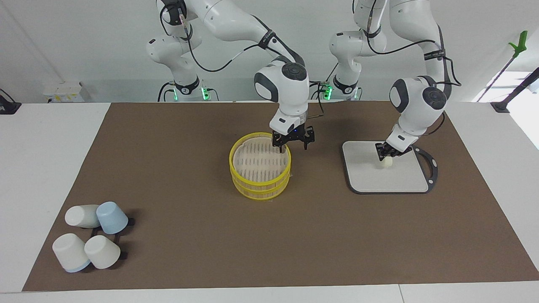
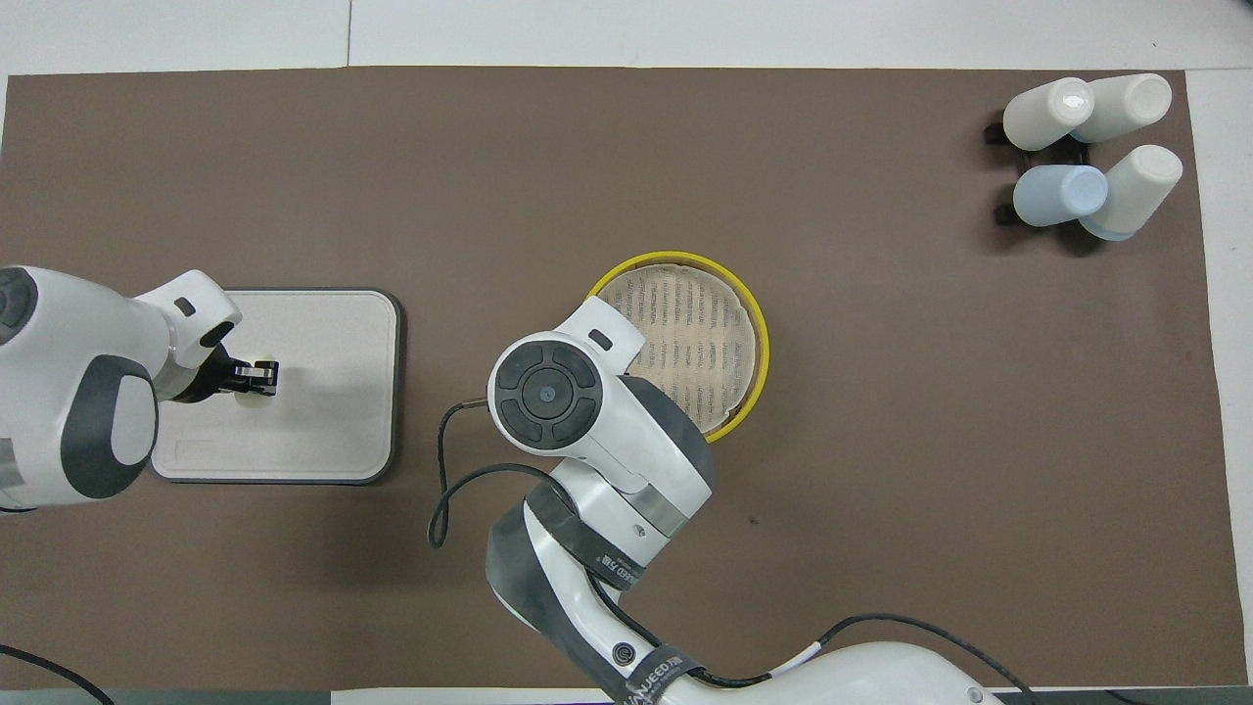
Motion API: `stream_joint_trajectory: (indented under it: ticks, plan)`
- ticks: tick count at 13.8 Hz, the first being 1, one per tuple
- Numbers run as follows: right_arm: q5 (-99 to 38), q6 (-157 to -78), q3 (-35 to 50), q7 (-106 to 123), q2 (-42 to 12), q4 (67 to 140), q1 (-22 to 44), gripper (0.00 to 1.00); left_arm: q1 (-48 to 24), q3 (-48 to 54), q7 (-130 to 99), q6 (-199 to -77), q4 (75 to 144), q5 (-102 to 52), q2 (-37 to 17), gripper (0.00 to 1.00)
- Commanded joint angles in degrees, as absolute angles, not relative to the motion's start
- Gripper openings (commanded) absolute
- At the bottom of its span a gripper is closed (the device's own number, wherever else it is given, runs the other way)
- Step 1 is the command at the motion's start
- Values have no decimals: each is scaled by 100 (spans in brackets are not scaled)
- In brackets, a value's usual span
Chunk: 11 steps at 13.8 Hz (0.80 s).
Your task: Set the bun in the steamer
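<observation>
**Left gripper on the bun, right gripper at the steamer rim**

Facing view: the left arm bends down from its base and tilts its gripper over the grey board, fingers narrowed around the bun, which is over the middle of the board's pale face. The right arm arches over the middle of the table, wrist pointing straight down; its gripper spreads wide at the rim of the steamer nearest the robots — one finger reaches down inside the rim, the other stands outside it. The steamer stands mid-mat, two yellow-rimmed tiers stacked. A brown mat covers most of the white tabletop. Four cups lie tipped on a dark rack at the right arm's end, farther from the robots. A white wall rises at the robots' backs.

Overhead view: the left gripper closes on the bun, a cream sliver between dark fingers, over the board. The right arm's wrist covers its own gripper and part of the steamer. The cups cluster at the mat's corner.
</observation>
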<state>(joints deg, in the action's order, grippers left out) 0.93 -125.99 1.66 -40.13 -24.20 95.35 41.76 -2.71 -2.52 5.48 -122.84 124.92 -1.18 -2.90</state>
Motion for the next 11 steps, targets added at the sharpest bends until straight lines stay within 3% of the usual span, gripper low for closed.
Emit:
stream_joint_trajectory:
  ticks: [1, 5, 11]
  plan:
    - [105, -12989, 158, -3876, -2206, 9923, 4131, 100, -308, -281, 571, -10553, 11018, -193, -290, 26]
    - [105, -13052, 158, -3850, -2197, 9958, 4113, 100, -299, -290, 545, -8993, 9635, -211, -106, 26]
    - [97, -13061, 158, -3850, -2127, 10160, 4043, 100, -299, -255, 483, -8868, 9519, -220, -35, 27]
